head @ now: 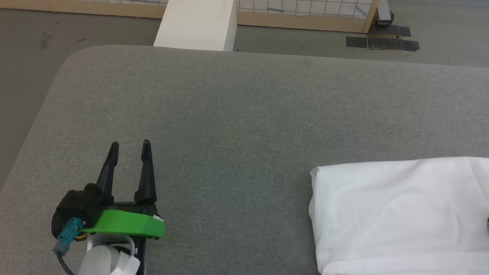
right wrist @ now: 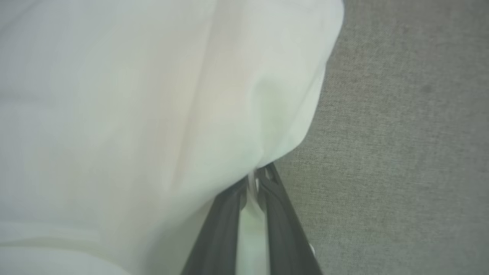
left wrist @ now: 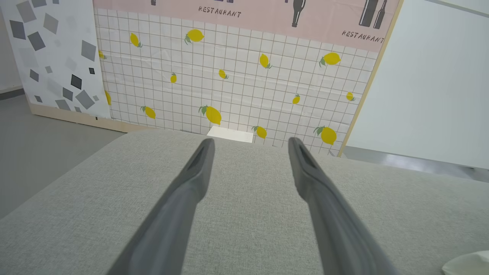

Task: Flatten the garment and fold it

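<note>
Head view: the left end effector (head: 130,147) sits in the lower left of the frame over the grey fabric-covered bench (head: 229,114), its two dark fingers apart with nothing between them. The garment (head: 401,214) is a white folded-looking heap at the lower right, lying on the bench and running off the right and bottom edges, well apart from that end effector. A white box (head: 198,23) stands on the floor (head: 76,26) past the bench's far edge at top centre, and a few dark tape patches (head: 382,40) show at the upper right

Left wrist view: same story, fingers spread wide over bare bench fabric, pointing toward a lemon-print panel (left wrist: 248,76) across the top. A small corner of white cloth peeks in at the bottom right

Right wrist view: bit blurry, but the right end effector (right wrist: 255,177) at bottom centre has its fingers pinched nearly together on a strip of the garment's cloth, which billows over the left and middle of the frame, grey bench on the right
</note>
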Tool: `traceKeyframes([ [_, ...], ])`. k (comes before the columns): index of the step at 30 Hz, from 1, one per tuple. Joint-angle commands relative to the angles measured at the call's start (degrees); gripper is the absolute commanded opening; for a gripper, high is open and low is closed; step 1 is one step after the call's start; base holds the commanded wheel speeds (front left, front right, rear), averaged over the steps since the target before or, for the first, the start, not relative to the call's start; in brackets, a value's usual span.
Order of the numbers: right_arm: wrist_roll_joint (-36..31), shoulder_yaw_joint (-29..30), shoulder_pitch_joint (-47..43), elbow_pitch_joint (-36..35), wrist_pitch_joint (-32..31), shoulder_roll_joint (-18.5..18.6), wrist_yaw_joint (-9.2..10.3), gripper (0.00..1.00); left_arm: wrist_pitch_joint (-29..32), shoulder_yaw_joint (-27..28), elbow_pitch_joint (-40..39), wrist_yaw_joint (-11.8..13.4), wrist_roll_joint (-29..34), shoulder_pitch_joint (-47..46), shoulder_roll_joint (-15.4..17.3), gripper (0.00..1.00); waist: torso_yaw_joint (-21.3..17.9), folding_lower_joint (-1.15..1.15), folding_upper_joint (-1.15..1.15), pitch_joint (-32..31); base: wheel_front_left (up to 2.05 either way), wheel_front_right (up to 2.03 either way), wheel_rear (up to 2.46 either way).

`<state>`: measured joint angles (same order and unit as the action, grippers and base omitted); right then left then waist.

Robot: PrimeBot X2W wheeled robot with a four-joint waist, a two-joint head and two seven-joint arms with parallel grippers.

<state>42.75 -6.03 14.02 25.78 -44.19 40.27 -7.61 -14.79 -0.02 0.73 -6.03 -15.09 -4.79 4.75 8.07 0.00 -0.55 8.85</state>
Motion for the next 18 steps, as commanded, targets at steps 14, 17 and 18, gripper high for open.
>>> traceKeyframes([
  [14, -7.65, 0.22, -3.49, -19.13, -17.94, 0.11, 0.12, 0.0, -0.2, 0.61, 1.76, -1.03, 1.14, 2.06, -0.75, 1.0, -2.93, 0.0, 0.54, -4.98, 0.0, 0.0, 0.0],
  [17, -7.48, -0.17, -4.4, -24.8, -21.71, -1.26, 0.12, 0.0, -0.2, 0.41, 1.9, -1.1, 1.05, 2.43, -0.8, 1.0, -3.25, 0.0, 0.54, -5.57, 0.0, 0.0, 0.0],
  [18, -7.36, -0.4, -4.55, -26.5, -22.5, -1.95, 0.12, 0.0, -0.2, 0.34, 1.93, -1.12, 1.03, 2.47, -0.82, 1.0, -3.3, 0.0, 0.54, -5.65, 0.0, 0.0, 0.0],
])
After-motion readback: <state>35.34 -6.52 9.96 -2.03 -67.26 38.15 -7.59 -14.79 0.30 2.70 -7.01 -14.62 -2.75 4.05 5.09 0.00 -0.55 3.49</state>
